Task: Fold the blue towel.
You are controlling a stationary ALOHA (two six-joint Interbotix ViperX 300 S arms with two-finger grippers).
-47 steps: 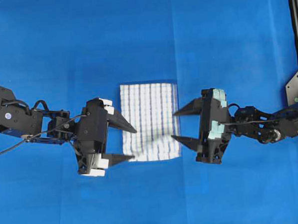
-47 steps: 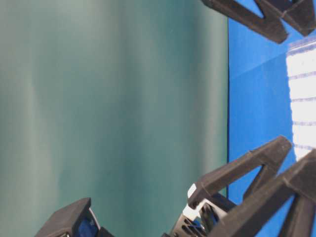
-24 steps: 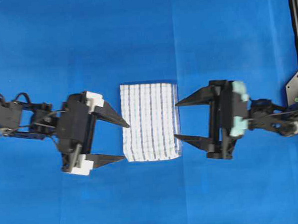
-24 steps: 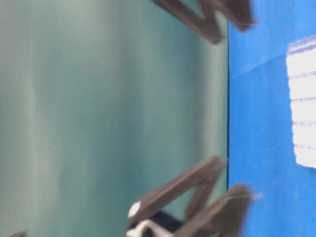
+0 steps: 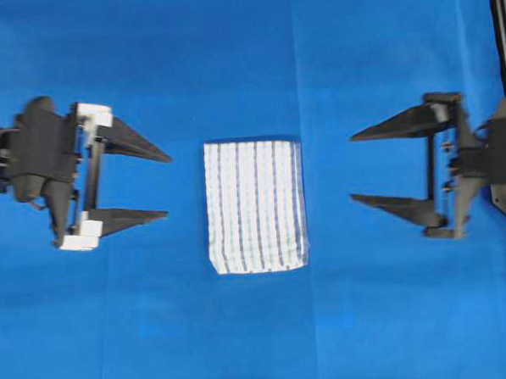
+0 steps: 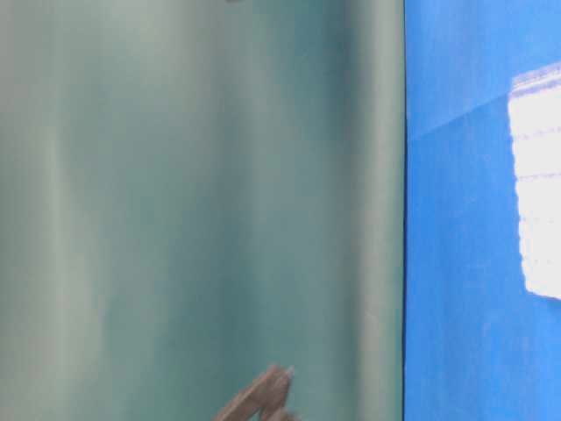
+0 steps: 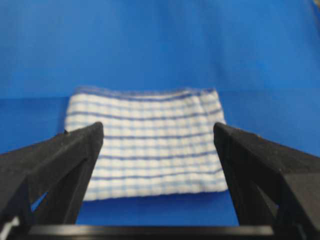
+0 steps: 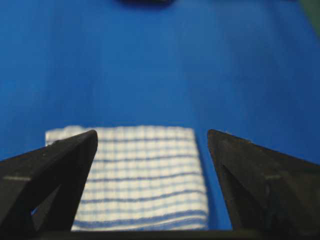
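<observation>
**Folded towel lies between two open grippers**

The towel (image 5: 256,206), a striped white cloth, lies flat as a compact upright rectangle on the blue table cover (image 5: 246,54). The left gripper (image 5: 166,187) stands well to the towel's left with its two black fingers spread wide and nothing between them; the right gripper (image 5: 351,168) stands well to the towel's right, likewise spread and empty. Neither touches the cloth. In both wrist views the towel sits framed between the parted fingers, clear of them.

The towel looks soft, light and limp: its edges are rounded and slightly raised off the cover, which suggests doubled layers. It would likely sag and bend wherever it is lifted, and a pinch on the top layer alone could peel the stack open. Woven cotton of this kind should not slip between the fingers, and nothing about it seems fragile. The best holds appear to be the corners or the side hems nearest each gripper, taken through all layers at once, low against the cover. By its shape, the fold seems largely made.
</observation>
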